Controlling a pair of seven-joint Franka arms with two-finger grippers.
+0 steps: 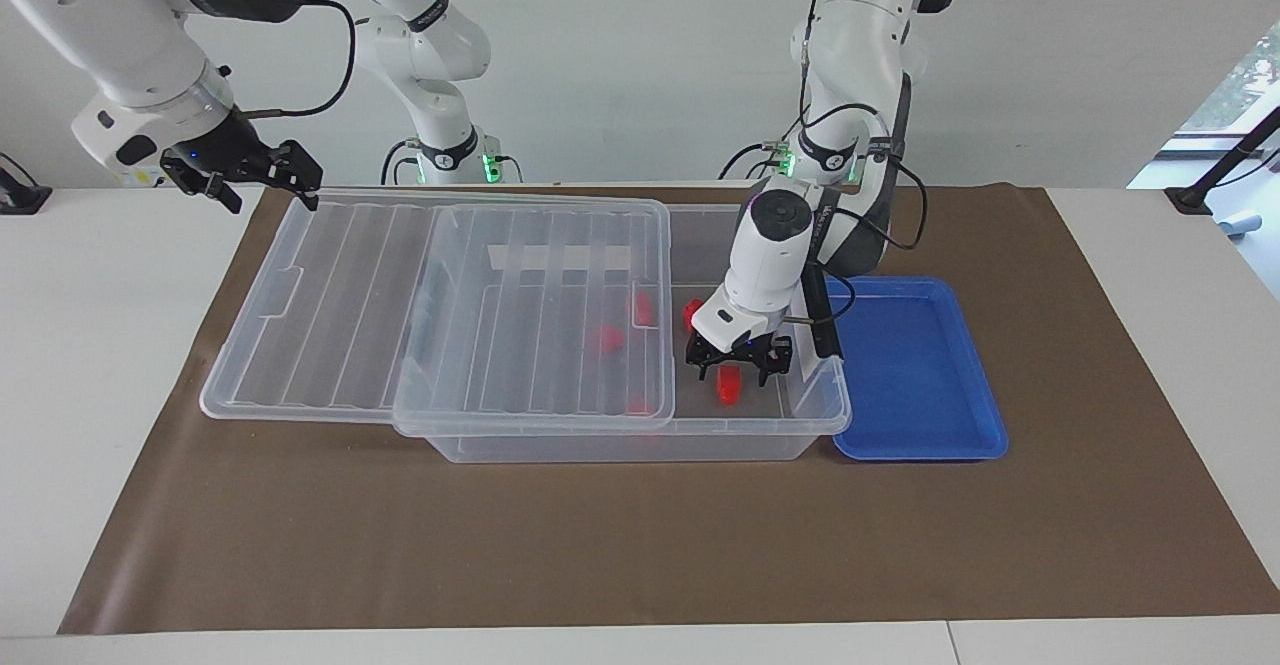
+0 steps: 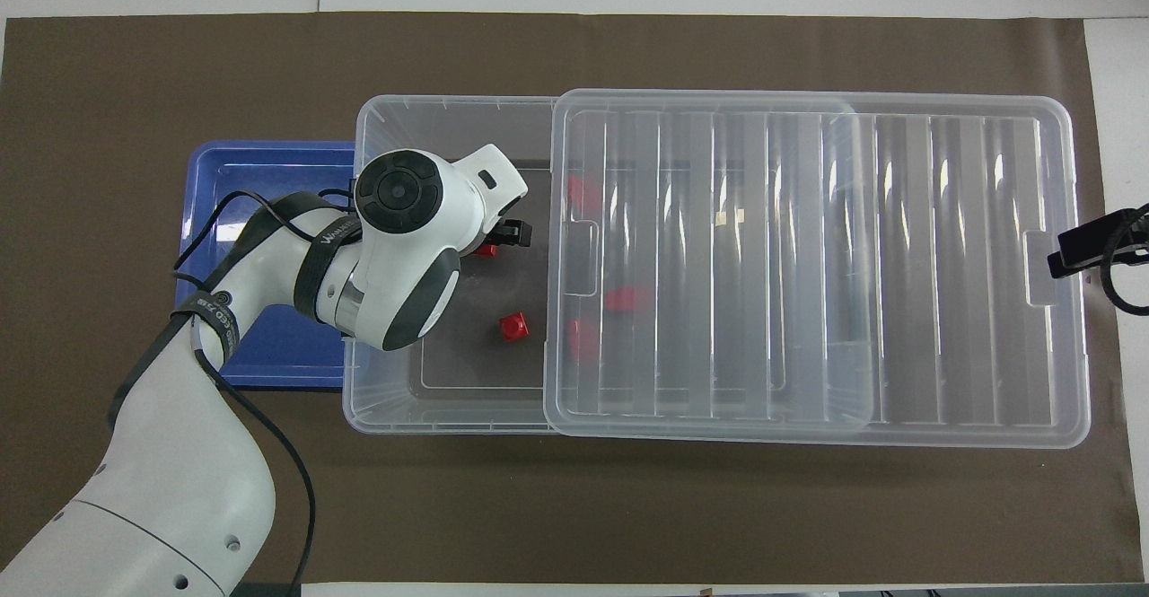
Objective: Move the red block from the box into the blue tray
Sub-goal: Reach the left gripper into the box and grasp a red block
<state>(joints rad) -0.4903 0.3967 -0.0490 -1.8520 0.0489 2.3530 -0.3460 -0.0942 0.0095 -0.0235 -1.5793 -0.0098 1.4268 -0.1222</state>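
The box (image 1: 640, 445), a clear bin, has its ribbed lid (image 1: 420, 295) slid toward the right arm's end, which leaves the end beside the blue tray (image 1: 915, 375) uncovered. My left gripper (image 1: 737, 373) is open, down in the uncovered end, with a red block (image 1: 731, 387) between or just under its fingers; whether they touch it I cannot tell. In the overhead view my left gripper (image 2: 499, 240) hides most of this block (image 2: 486, 251). A second red block (image 1: 690, 313) lies nearer to the robots. The tray holds nothing. My right gripper (image 1: 265, 183) waits, open, just past the lid's outer end.
Three more red blocks show through the lid (image 2: 808, 256): one (image 2: 626, 299) in the box's middle, one (image 2: 583, 193) farther from the robots, one (image 2: 582, 338) nearer. Brown paper (image 1: 640, 545) covers the table. The tray (image 2: 233, 184) touches the box's end.
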